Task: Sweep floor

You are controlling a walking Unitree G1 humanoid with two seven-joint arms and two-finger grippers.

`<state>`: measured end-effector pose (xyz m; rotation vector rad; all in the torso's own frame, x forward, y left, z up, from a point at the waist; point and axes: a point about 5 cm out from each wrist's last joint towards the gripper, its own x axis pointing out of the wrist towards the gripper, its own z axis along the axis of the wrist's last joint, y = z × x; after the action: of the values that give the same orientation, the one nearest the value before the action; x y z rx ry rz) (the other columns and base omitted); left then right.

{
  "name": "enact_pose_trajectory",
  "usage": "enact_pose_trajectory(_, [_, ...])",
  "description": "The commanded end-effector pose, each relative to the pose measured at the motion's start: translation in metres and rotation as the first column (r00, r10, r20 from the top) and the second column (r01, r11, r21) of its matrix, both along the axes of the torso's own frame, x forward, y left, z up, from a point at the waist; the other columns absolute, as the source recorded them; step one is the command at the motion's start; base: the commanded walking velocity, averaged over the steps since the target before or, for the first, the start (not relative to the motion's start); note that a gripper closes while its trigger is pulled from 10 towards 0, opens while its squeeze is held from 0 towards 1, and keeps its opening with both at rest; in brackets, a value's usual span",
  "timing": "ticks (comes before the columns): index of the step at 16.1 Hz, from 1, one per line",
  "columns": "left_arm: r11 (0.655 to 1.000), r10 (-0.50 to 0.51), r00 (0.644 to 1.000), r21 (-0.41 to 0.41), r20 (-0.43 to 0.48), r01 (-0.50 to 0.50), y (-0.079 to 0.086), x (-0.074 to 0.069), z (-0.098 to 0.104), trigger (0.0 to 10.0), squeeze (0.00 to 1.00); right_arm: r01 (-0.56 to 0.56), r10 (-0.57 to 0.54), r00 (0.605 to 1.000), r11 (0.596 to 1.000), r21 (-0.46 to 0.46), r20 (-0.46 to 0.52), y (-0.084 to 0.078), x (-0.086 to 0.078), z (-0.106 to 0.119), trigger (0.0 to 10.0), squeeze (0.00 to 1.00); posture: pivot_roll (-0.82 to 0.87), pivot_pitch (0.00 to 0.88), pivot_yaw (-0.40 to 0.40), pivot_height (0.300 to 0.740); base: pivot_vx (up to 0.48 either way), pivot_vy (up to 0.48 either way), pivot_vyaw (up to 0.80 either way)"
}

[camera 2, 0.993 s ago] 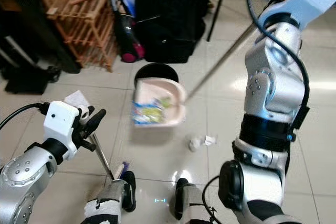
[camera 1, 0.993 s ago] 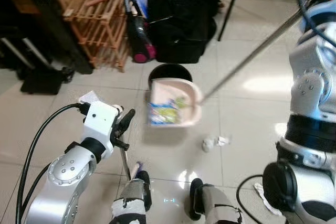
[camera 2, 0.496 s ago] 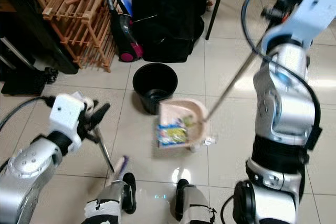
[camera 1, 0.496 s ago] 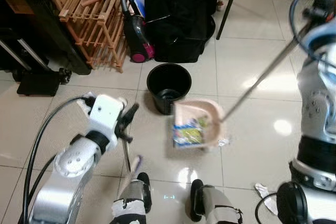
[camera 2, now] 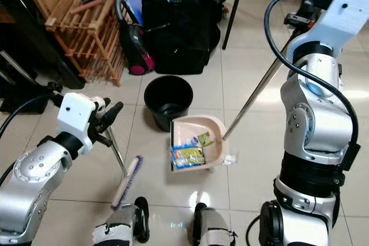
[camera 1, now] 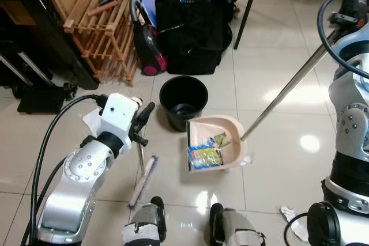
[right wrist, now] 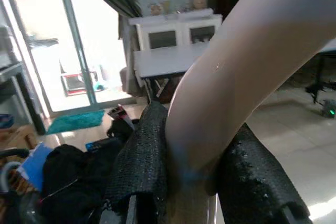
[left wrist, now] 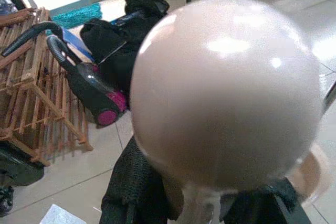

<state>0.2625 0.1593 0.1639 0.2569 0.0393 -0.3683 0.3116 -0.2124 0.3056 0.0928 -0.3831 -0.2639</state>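
A pink dustpan (camera 1: 229,149) is held above the tiles just in front of a black bin (camera 1: 183,101), with a blue wrapper and green scraps (camera 1: 205,155) lying in it. Its long metal handle (camera 1: 285,90) slants up to my right gripper (camera 2: 302,18), which is shut on the pink grip (right wrist: 231,72). My left gripper (camera 1: 142,127) is shut on the broom's thin handle (camera 1: 140,156); the brush head (camera 1: 143,180) touches the floor by my left foot. The broom's rounded pink end (left wrist: 226,93) looms between the black fingers (left wrist: 131,187).
A crumpled paper (camera 1: 247,158) lies at the dustpan's right edge, another scrap (camera 1: 293,218) is near my right foot, and a white sheet (camera 1: 91,121) is on the floor at left. A wooden rack (camera 1: 95,24), a vacuum cleaner (camera 1: 149,50) and black bags (camera 1: 193,27) stand behind the bin.
The dustpan has come away from over the bin and is now held in the air in front of it, its load still inside. The broom head has swung out to the left.
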Motion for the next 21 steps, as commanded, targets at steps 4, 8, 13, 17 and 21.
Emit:
enact_pose_trajectory(4, [1.0,0.008,0.999,0.016,0.041,-0.009,0.008,0.001,0.005,10.0,0.0,-0.028,0.026,0.998,0.999,0.029,0.064,0.003,-0.004,0.017,10.0,0.0,-0.01,0.136,0.004,0.74,0.0,0.0,0.0])
enact_pose_trajectory(8, [1.0,-0.002,0.999,-0.01,0.035,0.002,0.003,0.003,0.003,10.0,0.0,-0.009,0.009,0.998,1.0,-0.005,0.069,0.006,-0.002,0.025,10.0,0.0,-0.01,0.12,0.007,0.74,0.282,0.0,0.12])
enact_pose_trajectory(13, [1.0,-0.016,0.999,-0.006,0.038,0.016,0.004,0.005,0.004,10.0,0.0,-0.038,0.024,0.983,0.996,0.076,0.182,0.003,-0.003,0.062,10.0,0.0,0.0,0.115,0.017,0.74,0.329,0.0,0.0])
enact_pose_trajectory(17, [1.0,-0.017,0.999,-0.001,0.04,0.017,0.004,0.005,0.004,10.0,0.0,-0.057,0.044,0.979,0.997,0.058,0.197,0.004,0.003,0.068,10.0,0.0,0.0,0.112,0.011,0.74,0.341,0.0,0.0])
enact_pose_trajectory(21, [1.0,-0.01,0.999,-0.002,0.043,0.01,0.007,0.003,0.004,10.0,0.0,-0.061,0.057,0.987,0.998,0.022,0.153,0.011,0.007,0.062,10.0,0.0,0.01,0.111,0.008,0.74,0.348,0.0,0.13])
